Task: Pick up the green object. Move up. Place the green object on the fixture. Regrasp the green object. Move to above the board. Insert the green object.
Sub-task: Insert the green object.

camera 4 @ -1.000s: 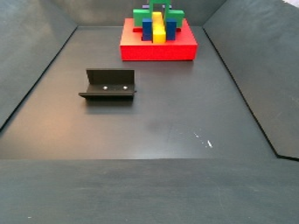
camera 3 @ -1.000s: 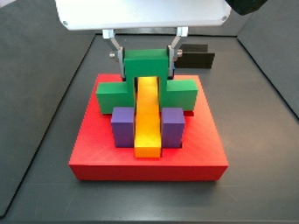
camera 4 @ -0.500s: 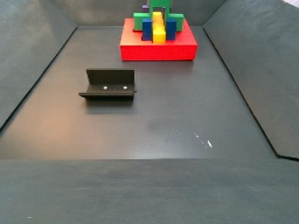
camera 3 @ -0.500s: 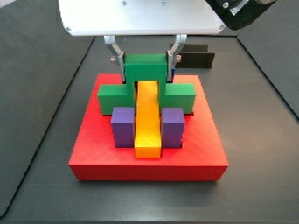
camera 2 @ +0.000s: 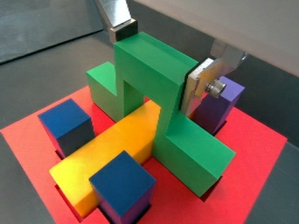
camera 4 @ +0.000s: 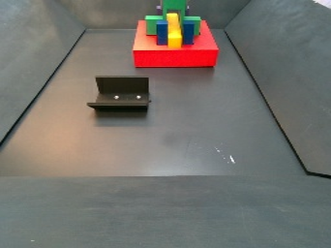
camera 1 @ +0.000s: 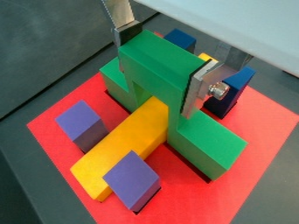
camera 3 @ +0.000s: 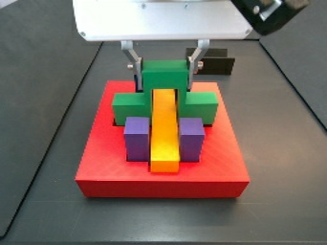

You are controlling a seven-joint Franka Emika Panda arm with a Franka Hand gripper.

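The green object (camera 3: 163, 78) sits on the red board (camera 3: 160, 178), its centre block straddling the middle of the yellow bar (camera 3: 163, 129). My gripper (camera 3: 163, 63) hangs directly over it, shut on the raised centre block. In both wrist views the silver fingers (camera 1: 193, 92) (camera 2: 197, 87) press the block's two sides, with the gripper (camera 1: 160, 74) (camera 2: 160, 61) around the green object (camera 1: 158, 66) (camera 2: 146, 74). The crossbar ends rest low on the board (camera 1: 271, 131) on each side of the bar. The fixture (camera 4: 120, 94) stands apart on the floor, with nothing on it.
Two purple blocks (camera 3: 134, 134) (camera 3: 192, 134) flank the yellow bar's near part. Blue blocks (camera 1: 181, 39) (camera 2: 122, 179) also stand on the board. The fixture (camera 3: 217, 64) shows dark behind the board in a side view. Dark walls ring the floor (camera 4: 168, 145).
The gripper has lowered a little with the green object, so the piece now sits deeper over the yellow bar. The yellow bar and purple blocks have shifted slightly to one side.
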